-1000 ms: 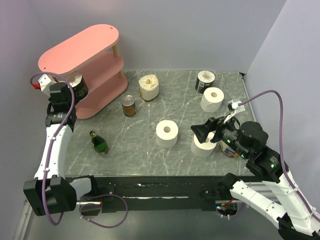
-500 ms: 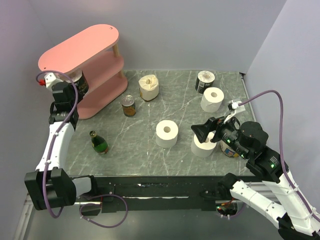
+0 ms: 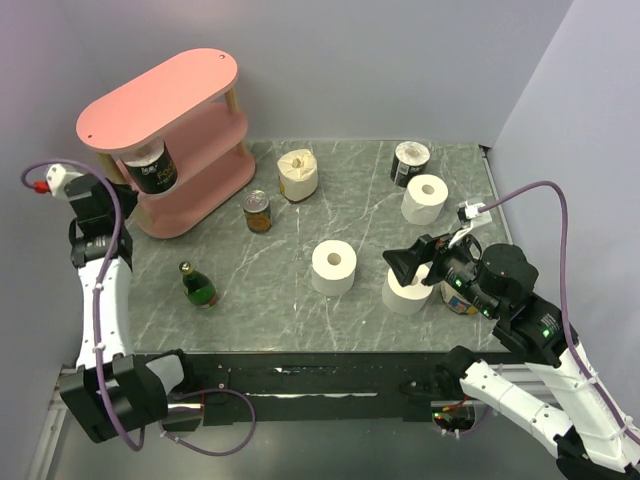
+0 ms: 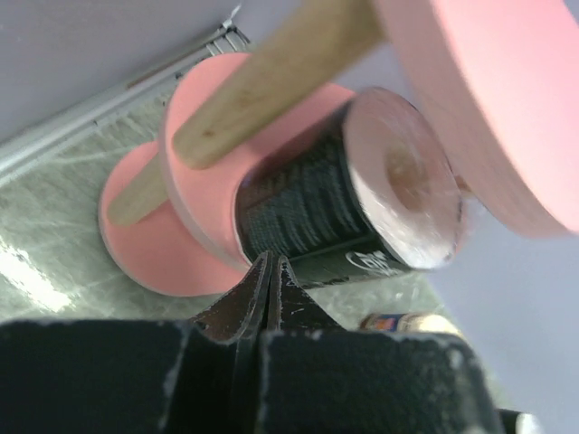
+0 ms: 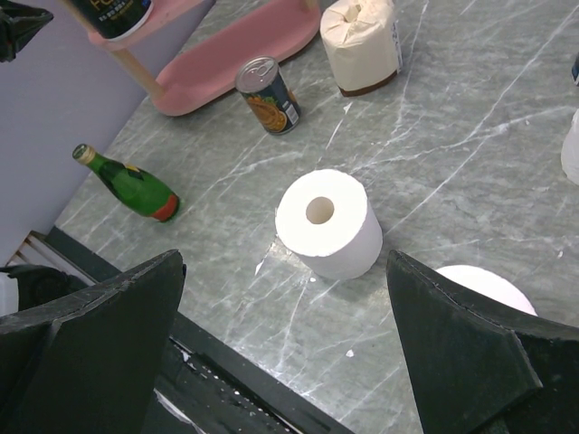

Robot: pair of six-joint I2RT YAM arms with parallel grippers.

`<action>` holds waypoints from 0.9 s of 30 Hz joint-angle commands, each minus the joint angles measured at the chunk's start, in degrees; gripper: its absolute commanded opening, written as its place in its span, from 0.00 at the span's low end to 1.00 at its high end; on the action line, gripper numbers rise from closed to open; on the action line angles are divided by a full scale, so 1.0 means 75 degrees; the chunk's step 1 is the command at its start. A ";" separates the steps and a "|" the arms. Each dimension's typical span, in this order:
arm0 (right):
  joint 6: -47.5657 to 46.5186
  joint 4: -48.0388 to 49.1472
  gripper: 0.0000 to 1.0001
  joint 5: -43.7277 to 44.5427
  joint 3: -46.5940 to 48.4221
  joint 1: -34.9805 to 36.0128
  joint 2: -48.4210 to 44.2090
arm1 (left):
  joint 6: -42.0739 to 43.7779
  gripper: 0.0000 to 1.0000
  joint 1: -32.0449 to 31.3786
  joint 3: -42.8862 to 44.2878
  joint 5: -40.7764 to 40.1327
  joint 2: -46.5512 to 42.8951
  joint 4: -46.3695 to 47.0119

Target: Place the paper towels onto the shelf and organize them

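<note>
right end effector (image 3: 405, 264) hangs with its jaws spread wide, nothing between them. dead ahead of it, centred between the fingers in the wrist view, a paper towel roll (image 5: 326, 223) stands upright on the table (image 3: 300, 230), core hole facing up. a second roll (image 3: 407, 292) sits right underneath the end effector, by its right finger, and a third roll (image 3: 425, 198) stands beyond it, further out.

over on the other side, the left end effector (image 4: 270, 276) is pinched shut on nothing, nose close to the shelf (image 3: 160, 90). a dark labelled paper roll (image 4: 344, 208) sits on the middle tier just in front of it. no bare white roll shows on any tier.

now the handling. these rolls look light and soft. they'll squash under a hard pinch, but the paper should give good friction, so little risk of slipping. they're fat, so the jaws need all their width. i'd span the outer wall at mid height, or drop one finger into the core and press the other on the outside. squeeze gently.
</note>
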 commanded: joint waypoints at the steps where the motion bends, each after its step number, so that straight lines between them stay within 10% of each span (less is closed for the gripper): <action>1: -0.0113 0.0340 1.00 0.0132 -0.0030 -0.0036 -0.0291 | -0.0945 0.01 0.0488 -0.0119 0.1301 0.0138 0.0245; 27: -0.0383 0.0551 1.00 0.0121 0.0075 -0.0025 -0.0116 | -0.2364 0.01 0.0571 -0.0776 0.2063 0.1275 0.3210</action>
